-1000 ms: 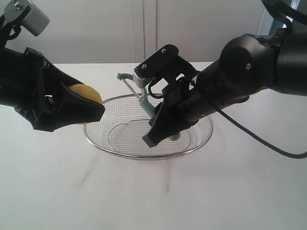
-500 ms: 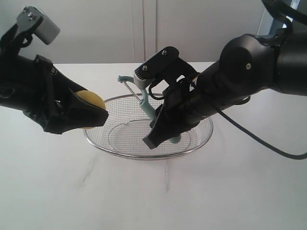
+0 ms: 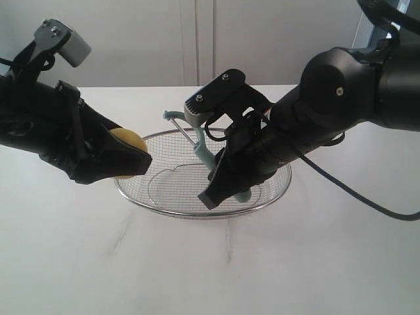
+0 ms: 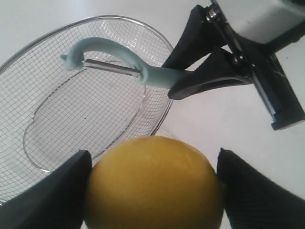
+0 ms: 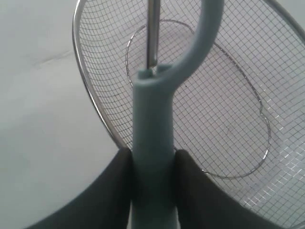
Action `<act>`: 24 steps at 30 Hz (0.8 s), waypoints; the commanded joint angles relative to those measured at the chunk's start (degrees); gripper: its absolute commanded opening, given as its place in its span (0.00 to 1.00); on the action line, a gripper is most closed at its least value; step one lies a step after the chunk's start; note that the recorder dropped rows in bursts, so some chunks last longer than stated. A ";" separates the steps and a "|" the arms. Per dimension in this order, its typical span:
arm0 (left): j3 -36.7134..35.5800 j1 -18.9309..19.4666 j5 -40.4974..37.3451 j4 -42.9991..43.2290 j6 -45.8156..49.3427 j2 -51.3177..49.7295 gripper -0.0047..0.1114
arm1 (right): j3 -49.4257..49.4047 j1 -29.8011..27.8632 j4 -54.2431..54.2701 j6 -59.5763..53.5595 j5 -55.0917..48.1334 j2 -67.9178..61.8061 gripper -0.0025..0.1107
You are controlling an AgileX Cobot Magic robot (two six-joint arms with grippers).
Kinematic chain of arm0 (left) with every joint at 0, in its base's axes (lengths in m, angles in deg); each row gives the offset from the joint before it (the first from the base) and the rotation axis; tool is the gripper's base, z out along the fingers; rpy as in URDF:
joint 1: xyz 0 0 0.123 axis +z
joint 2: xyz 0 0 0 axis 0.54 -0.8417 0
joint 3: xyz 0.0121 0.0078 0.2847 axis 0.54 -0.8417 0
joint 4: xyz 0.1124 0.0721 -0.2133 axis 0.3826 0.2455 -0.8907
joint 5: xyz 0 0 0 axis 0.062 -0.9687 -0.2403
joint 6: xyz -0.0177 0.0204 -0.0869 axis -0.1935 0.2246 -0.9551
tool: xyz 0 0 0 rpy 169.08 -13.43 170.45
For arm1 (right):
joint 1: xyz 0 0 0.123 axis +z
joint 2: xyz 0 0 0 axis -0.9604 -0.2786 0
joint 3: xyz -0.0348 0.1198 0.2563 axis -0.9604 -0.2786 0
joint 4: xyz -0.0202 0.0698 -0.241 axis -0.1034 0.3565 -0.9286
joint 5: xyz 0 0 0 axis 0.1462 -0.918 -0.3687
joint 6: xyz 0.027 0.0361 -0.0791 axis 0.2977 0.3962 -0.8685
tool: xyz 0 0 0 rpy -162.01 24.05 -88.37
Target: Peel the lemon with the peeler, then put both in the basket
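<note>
Left arm shifted closer to basket [image 3: 262, 197] rim at 9 o'clock, one lemon [image 3: 128, 140] clamped in left jaws, one peeler [image 3: 202, 149] clamped in right jaws, one basket on table [image 3: 197, 275]

Legible markings: none in any view.
Lemon [image 4: 152, 186]: visible side is plain yellow skin.
Peeler [image 5: 152, 119]: plain teal plastic with a bare metal blade.
Basket [image 3: 197, 215]: bare wire mesh and rim.

wide exterior, close wrists (basket [image 3: 190, 214] shared)
</note>
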 commanded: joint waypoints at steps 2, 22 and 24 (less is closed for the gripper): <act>-0.18 0.21 -2.38 -2.30 -0.07 0.16 0.04 | 0.35 0.07 -0.38 0.48 -0.03 0.15 0.02; -0.18 0.21 -2.23 -8.69 0.21 -4.01 0.04 | 0.23 4.07 2.00 -1.22 2.05 0.83 0.02; -0.18 0.21 -1.31 -8.69 0.21 -4.01 0.04 | 0.23 4.07 2.00 -1.22 1.92 0.83 0.02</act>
